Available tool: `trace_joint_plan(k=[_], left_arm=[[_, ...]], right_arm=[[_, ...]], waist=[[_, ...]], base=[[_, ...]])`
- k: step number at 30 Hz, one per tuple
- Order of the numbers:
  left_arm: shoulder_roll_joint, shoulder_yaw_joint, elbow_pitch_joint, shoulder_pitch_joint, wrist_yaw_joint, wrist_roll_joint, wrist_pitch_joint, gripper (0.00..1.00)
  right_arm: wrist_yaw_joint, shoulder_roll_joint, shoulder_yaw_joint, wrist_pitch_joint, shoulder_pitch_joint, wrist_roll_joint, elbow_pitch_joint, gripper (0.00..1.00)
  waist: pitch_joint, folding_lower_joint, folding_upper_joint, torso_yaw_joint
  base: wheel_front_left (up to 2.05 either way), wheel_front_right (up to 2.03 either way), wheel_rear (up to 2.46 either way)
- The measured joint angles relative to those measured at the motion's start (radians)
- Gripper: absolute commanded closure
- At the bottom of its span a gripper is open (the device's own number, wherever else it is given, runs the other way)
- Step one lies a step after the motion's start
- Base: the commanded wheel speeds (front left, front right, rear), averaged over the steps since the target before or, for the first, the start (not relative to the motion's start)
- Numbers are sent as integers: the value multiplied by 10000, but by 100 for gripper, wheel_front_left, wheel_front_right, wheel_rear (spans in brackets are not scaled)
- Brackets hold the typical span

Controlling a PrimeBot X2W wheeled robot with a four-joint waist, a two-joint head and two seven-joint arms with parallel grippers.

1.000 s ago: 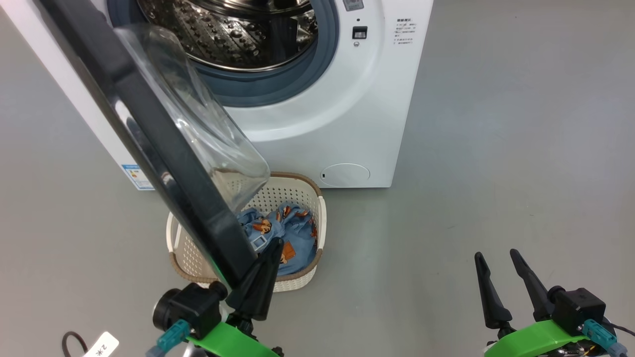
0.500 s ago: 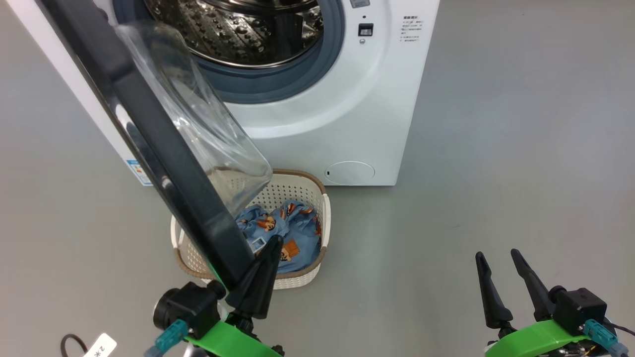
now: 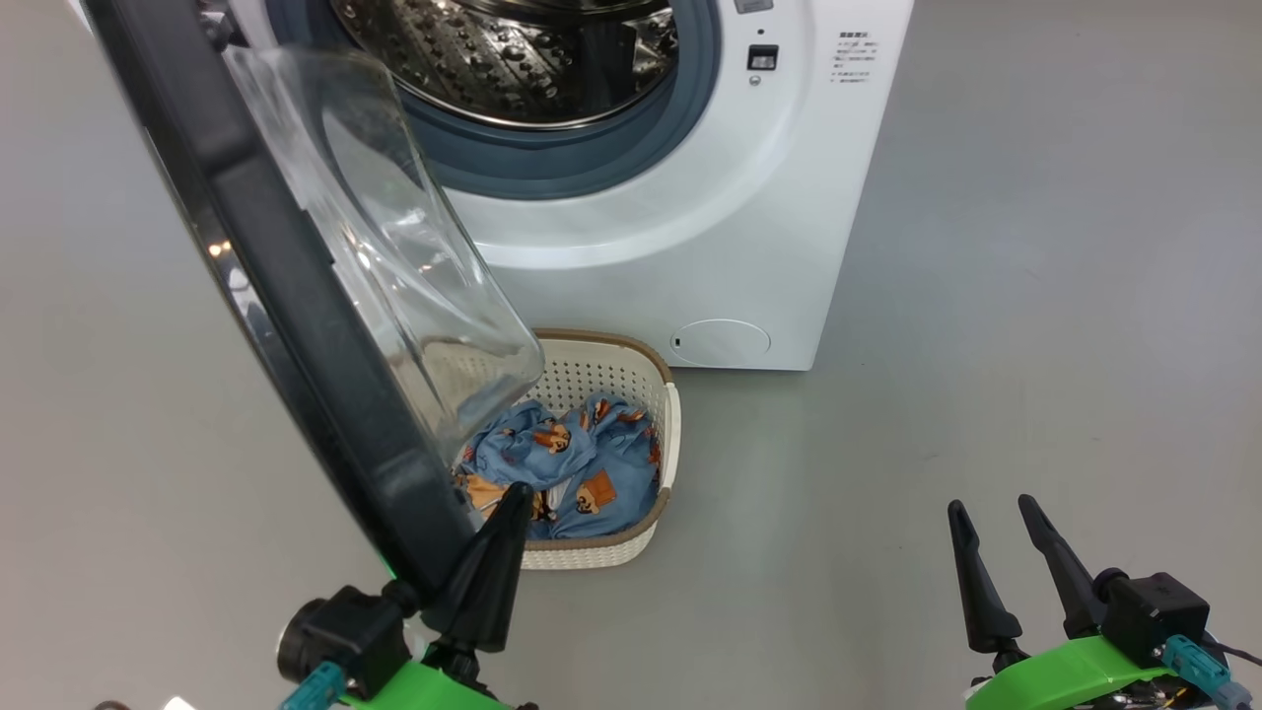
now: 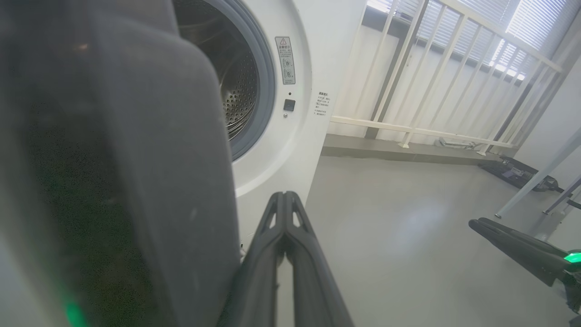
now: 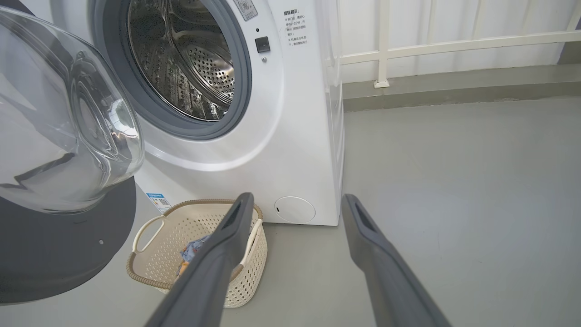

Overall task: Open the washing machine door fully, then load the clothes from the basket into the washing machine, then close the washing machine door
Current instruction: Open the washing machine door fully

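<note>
Here the washing machine door stands partly swung out, edge-on in the head view. Its glass bowl hangs above the basket of clothes on the floor before the washing machine. The left end effector, fingers pressed together and holding nothing, sits against the ring's lower inner edge. With no clamp, it could slide off the glossy ring, leaving the door short of fully open. The right end effector hangs spread wide, well apart.
</note>
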Motion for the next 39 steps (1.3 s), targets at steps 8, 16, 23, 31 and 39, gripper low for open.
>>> trace_joint_plan(k=[8, 16, 23, 31, 39], left_arm=[[161, 148, -594, 642, 10, 426, 2, 100], [169, 134, -821, 931, 100, 405, 12, 100], [153, 385, -819, 931, 148, 384, 12, 100], [140, 1030, -794, 1096, 355, 328, 10, 100], [142, 1778, -654, 1214, 454, 303, 10, 100]], right_arm=[[0, 0, -117, 0, 6, 0, -21, 0], [0, 0, -167, -2, 27, 0, -33, 0], [0, 0, -128, 0, 28, 0, -6, 0], [0, -2, -205, -2, 68, 0, -8, 0], [0, -2, -84, -2, 68, 0, 13, 0]], waist=[[35, 0, 0, 281], [37, 0, 0, 707], [-80, 0, 0, 879], [-166, 0, 0, 1135], [-221, 0, 0, 1541]], base=[[0, 0, 0], [0, 0, 0], [0, 0, 0], [0, 0, 0], [0, 0, 0]])
